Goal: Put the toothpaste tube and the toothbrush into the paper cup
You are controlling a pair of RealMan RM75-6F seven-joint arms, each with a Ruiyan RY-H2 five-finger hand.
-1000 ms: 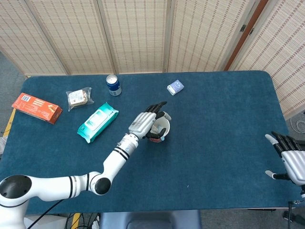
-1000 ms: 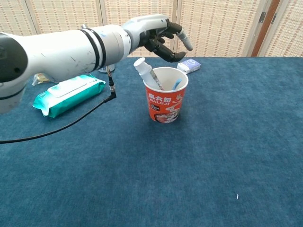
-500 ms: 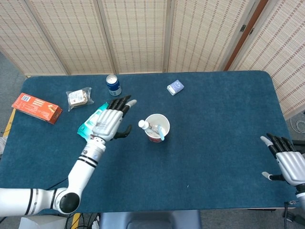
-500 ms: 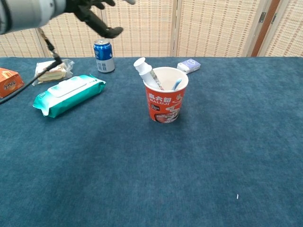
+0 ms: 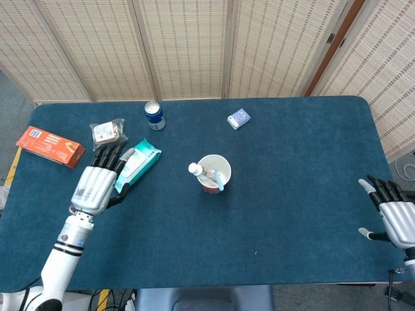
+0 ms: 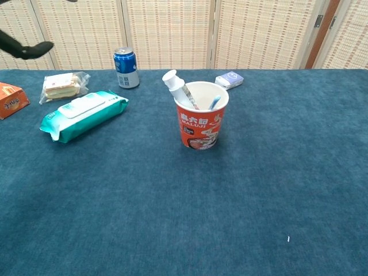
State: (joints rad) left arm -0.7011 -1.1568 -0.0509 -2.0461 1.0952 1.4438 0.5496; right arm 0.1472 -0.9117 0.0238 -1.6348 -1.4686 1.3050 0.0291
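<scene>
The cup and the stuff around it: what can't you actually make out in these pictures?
- Toothbrush: only its tip shows, both views; the cup wall hides the rest.
- Toothpaste tube: lower part hidden inside the cup.
- Left hand: chest view's left edge cuts off nearly all of it.
- Wipes pack: head view, left hand covers one end.
- Labels on the can: too small.

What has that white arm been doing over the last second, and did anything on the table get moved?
The left hand drew back from over the paper cup toward the table's left side, empty, now above the wet-wipes pack. The toothpaste tube and toothbrush stayed in the cup; the right hand barely shifted.
</scene>
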